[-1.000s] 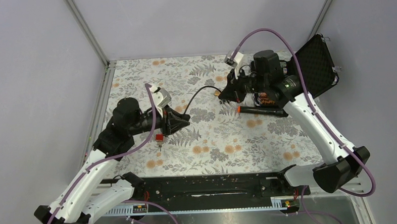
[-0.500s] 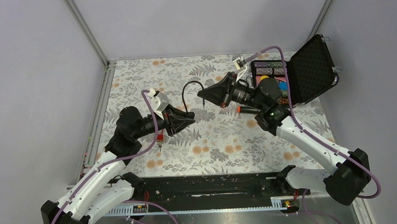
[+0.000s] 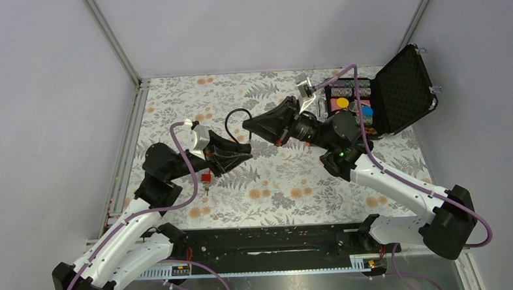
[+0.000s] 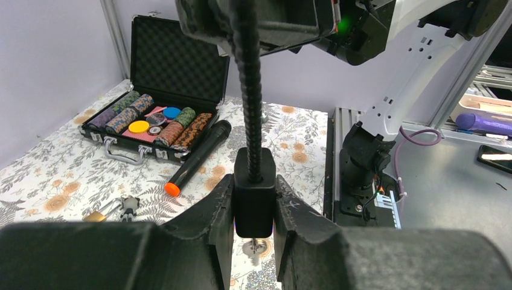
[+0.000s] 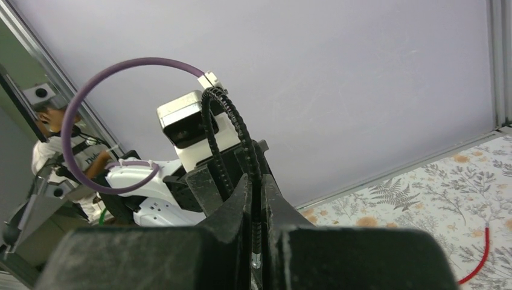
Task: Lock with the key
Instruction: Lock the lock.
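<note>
My left gripper (image 4: 254, 188) is shut on the small black block (image 4: 254, 202) of a black cable lock, held above the table; a short metal pin shows under the block. From the block the black ribbed cable (image 4: 249, 90) rises and loops over to my right gripper (image 5: 255, 181), which is shut on the cable's free end; its metal tip (image 5: 256, 263) shows between the fingers. In the top view the right gripper (image 3: 248, 124) hangs just above and behind the left gripper (image 3: 245, 152). The key (image 4: 121, 207) lies on the floral cloth with a brass-coloured piece beside it.
An open black case (image 3: 408, 86) of poker chips stands at the back right. A black microphone (image 4: 196, 154) with an orange end lies in front of it. A red lock block (image 3: 206, 178) sits by the left gripper, and a red wire (image 5: 477, 260) lies on the cloth.
My right arm has swung left from the case, carrying the cable's end close to the left gripper, and the cable loop has narrowed. The left gripper shifted slightly, still on the block.
</note>
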`<state>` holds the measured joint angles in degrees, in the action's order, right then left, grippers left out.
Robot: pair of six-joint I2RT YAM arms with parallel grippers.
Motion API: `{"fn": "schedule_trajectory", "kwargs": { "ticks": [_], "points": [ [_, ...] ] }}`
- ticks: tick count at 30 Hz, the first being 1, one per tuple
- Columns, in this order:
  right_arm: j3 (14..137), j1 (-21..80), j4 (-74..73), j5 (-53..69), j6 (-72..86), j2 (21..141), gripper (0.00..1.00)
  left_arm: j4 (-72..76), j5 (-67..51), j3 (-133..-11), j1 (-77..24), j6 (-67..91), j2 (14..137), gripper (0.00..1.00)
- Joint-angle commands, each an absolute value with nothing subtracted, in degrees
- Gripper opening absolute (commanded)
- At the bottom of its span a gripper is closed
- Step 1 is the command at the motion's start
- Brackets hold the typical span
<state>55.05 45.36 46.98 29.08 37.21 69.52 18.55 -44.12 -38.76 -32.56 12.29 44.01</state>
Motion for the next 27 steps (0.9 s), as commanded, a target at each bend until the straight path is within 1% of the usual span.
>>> {"fn": "schedule_trajectory", "kwargs": {
  "ticks": [1, 15, 21, 25, 27],
  "points": [
    [56.9, 47.6, 46.0, 28.6, 31.2, 69.7, 0.0, 23.4, -45.9, -38.8, -32.6, 11.7, 44.1, 0.0],
    [57.7, 51.1, 34.5, 25.8, 19.2, 69.4, 0.0, 26.7, -37.6, -38.7, -32.6, 15.1, 43.5, 0.0],
    [56.5, 51.3, 32.1, 28.9, 14.3, 68.3, 0.0, 27.3, -28.5, -39.6, -32.5, 21.4, 43.9, 0.0],
    [57.7, 51.4, 26.8, 30.7, 12.0, 68.8, 0.0, 28.5, -26.4, -39.8, -32.5, 23.1, 43.6, 0.0],
    [59.1, 51.3, 23.2, 31.0, 11.5, 69.9, 0.0, 28.8, -28.2, -40.2, -32.6, 23.1, 44.0, 0.0]
  ]
}}
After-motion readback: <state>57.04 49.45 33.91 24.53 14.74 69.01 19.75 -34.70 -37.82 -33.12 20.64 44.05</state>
